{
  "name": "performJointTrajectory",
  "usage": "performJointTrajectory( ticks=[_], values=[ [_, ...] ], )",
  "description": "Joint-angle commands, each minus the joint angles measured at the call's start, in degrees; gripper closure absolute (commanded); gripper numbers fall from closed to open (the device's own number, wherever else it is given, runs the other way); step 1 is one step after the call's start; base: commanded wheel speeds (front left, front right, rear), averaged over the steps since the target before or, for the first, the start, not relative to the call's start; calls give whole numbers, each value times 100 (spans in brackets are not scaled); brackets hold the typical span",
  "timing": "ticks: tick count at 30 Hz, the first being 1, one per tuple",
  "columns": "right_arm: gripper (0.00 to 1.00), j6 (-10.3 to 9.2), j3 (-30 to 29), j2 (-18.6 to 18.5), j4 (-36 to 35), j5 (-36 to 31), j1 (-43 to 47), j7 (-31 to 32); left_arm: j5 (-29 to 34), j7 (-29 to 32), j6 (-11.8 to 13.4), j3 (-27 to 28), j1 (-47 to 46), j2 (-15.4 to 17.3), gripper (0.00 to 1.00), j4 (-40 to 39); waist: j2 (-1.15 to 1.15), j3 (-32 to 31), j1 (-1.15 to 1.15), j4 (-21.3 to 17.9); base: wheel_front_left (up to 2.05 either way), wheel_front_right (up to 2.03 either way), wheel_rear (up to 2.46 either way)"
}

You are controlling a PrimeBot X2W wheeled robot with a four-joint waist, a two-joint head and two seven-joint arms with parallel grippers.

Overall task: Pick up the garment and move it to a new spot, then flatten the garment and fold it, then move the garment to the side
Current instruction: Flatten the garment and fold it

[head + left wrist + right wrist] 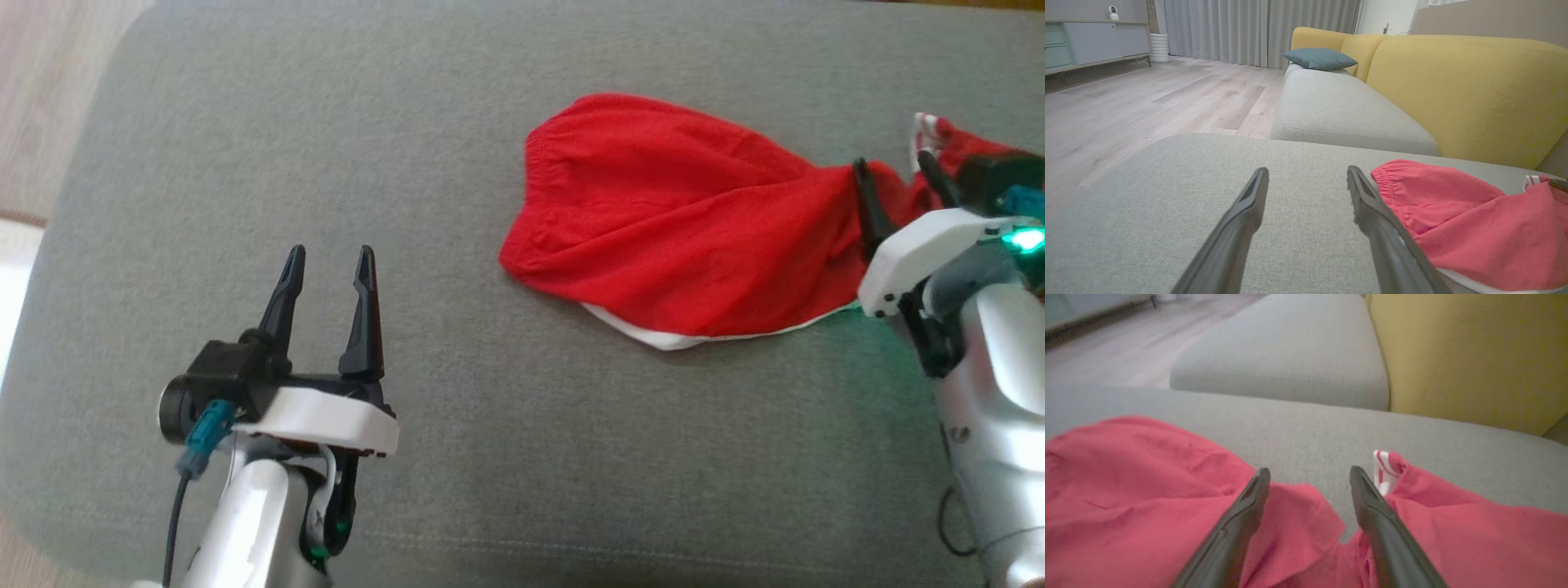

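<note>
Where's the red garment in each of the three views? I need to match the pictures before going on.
Head view: the red garment lies right of centre on the grey cushion, stretching toward the right edge.
Left wrist view: lower right corner.
Right wrist view: across the bottom half, left to right.
Shared landmark: the white-and-red striped trim at the garment's end.

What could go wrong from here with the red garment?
1. The right gripper stands open over the twisted middle of the red garment; cloth could snag a finger when it moves.
2. The left gripper is open above bare grey cushion, apart from the garment; flattening with one arm may just bunch the twist tighter.
</note>
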Motion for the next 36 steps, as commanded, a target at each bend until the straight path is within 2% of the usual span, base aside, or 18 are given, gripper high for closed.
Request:
performJointTrajectory(
  ticks=[1, 10, 16, 21, 29, 36],
  values=[
    [0, 11, 63, 62, -234, 107, -62, -232, 34, -30, -14, 206, -171, 31, 0, -177, 0, -111, 0, -116, 0, 0, 0],
    [0, 11, 131, 508, -1186, 738, 925, -1292, -2, -30, -107, 363, 33, 31, 0, -303, 0, -516, 0, -595, 0, 0, 0],
    [0, 11, 15, 830, -1988, 955, 1824, -1524, -29, -30, -132, 413, 137, 31, 0, -350, 0, -659, 0, -847, 0, 0, 0],
    [0, 11, -107, 1026, -2353, 1072, 2432, -1510, -30, -30, -141, 403, 218, 31, 0, -334, 0, -683, 0, -983, 0, 0, 0],
    [0, 11, -105, 1088, -2361, 1276, 2659, -1360, -18, -30, -156, 322, 203, 31, 0, -285, 0, -514, 0, -953, 0, 0, 0],
    [0, 11, -94, 1090, -1875, 1714, 2304, -1156, 33, -30, -188, 245, 62, 31, 0, -209, 0, -247, 0, -708, 0, 0, 0]
  ],
)
